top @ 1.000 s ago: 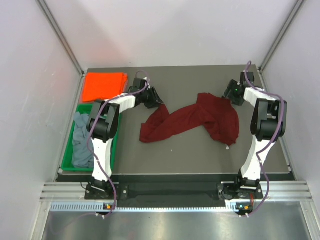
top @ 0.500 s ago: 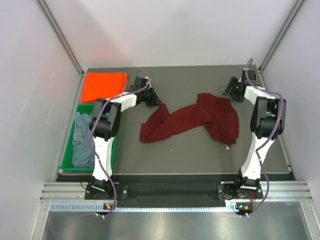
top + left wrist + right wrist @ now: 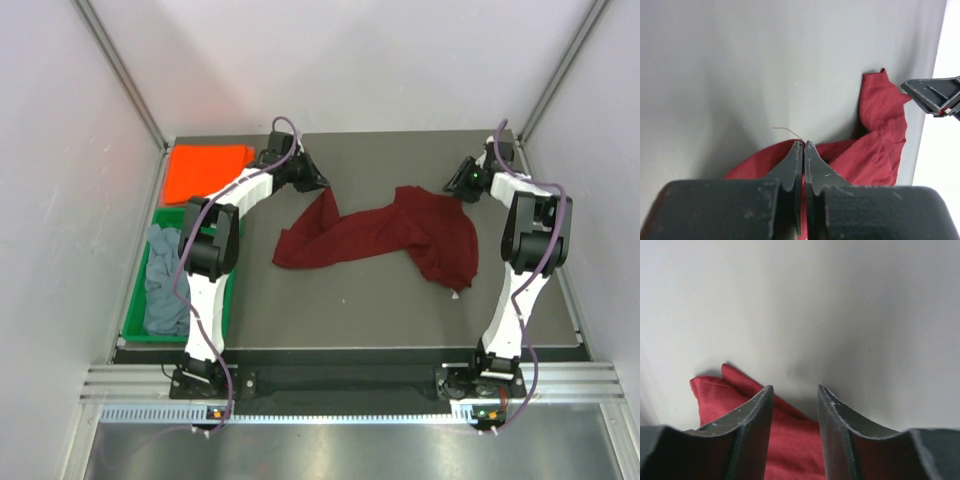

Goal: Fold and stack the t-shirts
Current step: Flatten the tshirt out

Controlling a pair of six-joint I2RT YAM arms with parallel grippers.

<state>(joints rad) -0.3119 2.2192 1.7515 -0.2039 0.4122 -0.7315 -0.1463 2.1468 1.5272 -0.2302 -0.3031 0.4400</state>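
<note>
The dark maroon t-shirt (image 3: 400,235) lies crumpled across the middle of the table. My left gripper (image 3: 318,187) is shut on its upper left edge, and the cloth (image 3: 875,150) is pinched between the closed fingertips of the left gripper (image 3: 804,143). My right gripper (image 3: 456,190) sits at the shirt's upper right corner. In the right wrist view the right gripper (image 3: 795,388) has its jaws apart over the red cloth (image 3: 790,450), not clamped. The orange t-shirt (image 3: 205,172) lies folded at the back left. The grey-blue t-shirt (image 3: 165,285) is bunched in the tray.
A green plastic tray (image 3: 140,335) stands along the left edge of the table, just in front of the orange shirt. White walls close in the table on the left, right and back. The right gripper's fingers (image 3: 932,95) show in the left wrist view.
My left gripper has shut on the maroon shirt's edge and drawn it toward the back, stretching the left part of the cloth. The right gripper's jaws have narrowed at the shirt's corner.
</note>
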